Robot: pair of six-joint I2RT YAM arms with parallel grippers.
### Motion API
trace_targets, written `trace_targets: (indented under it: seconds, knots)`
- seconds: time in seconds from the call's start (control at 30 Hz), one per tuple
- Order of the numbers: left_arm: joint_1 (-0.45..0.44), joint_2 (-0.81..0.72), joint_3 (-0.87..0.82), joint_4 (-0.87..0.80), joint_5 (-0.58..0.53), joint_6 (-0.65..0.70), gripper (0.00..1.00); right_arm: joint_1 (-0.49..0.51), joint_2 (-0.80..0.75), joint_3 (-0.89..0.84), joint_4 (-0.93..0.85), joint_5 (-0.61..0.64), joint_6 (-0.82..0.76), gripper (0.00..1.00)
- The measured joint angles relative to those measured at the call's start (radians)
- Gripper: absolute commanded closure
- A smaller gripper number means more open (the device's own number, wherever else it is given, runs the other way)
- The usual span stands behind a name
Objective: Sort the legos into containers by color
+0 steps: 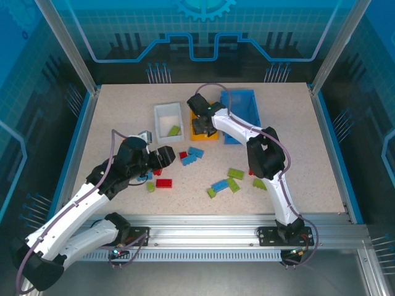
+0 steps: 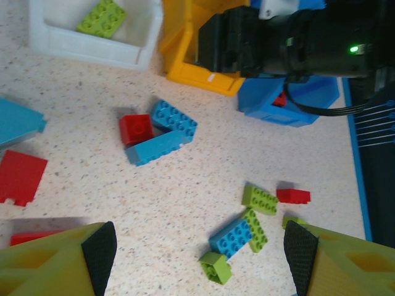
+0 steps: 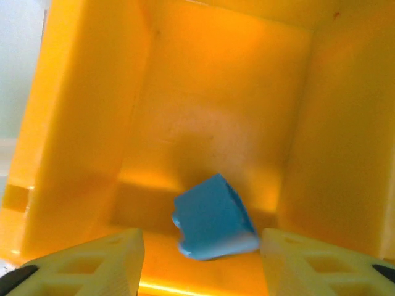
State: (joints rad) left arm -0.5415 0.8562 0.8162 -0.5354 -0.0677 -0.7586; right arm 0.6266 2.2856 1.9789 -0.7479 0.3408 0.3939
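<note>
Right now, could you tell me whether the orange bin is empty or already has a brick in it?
Not empty. A light blue brick is inside the orange bin, just beyond the open right gripper.

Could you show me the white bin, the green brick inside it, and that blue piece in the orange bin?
white bin (image 1: 165,118), top view, its bare floor.
green brick (image 1: 174,131), top view, its studded top.
blue piece (image 3: 213,217), right wrist view, its upper face.
</note>
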Motion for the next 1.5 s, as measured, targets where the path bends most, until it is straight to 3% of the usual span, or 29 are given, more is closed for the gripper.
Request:
trace_targets:
  seconds: [0.2, 0.37, 0.5, 0.7, 0.83, 1.0, 1.5]
  knots:
    - [0.000, 0.001, 0.000, -0.084, -0.044, -0.002, 0.26, 0.012, -0.054, -0.017, 0.002, 0.017, -0.010, 0.43]
    - [0.000, 0.003, 0.001, -0.185, -0.088, -0.021, 0.28, 0.057, -0.245, -0.117, 0.046, 0.042, -0.029, 0.42]
    - [0.000, 0.032, -0.006, -0.293, -0.127, -0.049, 0.28, 0.132, -0.496, -0.316, 0.144, -0.003, -0.035, 0.35]
    - [0.009, 0.053, -0.127, -0.318, -0.134, -0.092, 0.26, 0.275, -0.769, -0.721, 0.375, -0.232, -0.008, 0.27]
    - [0.063, 0.126, -0.172, -0.275, -0.111, -0.100, 0.28, 0.394, -0.793, -0.904, 0.468, -0.317, 0.034, 0.26]
    - [0.126, 0.202, -0.197, -0.199, -0.085, -0.087, 0.37, 0.497, -0.809, -1.001, 0.515, -0.343, 0.093, 0.26]
    - [0.154, 0.306, -0.260, -0.078, -0.082, -0.051, 0.53, 0.505, -0.853, -1.024, 0.585, -0.341, 0.161, 0.26]
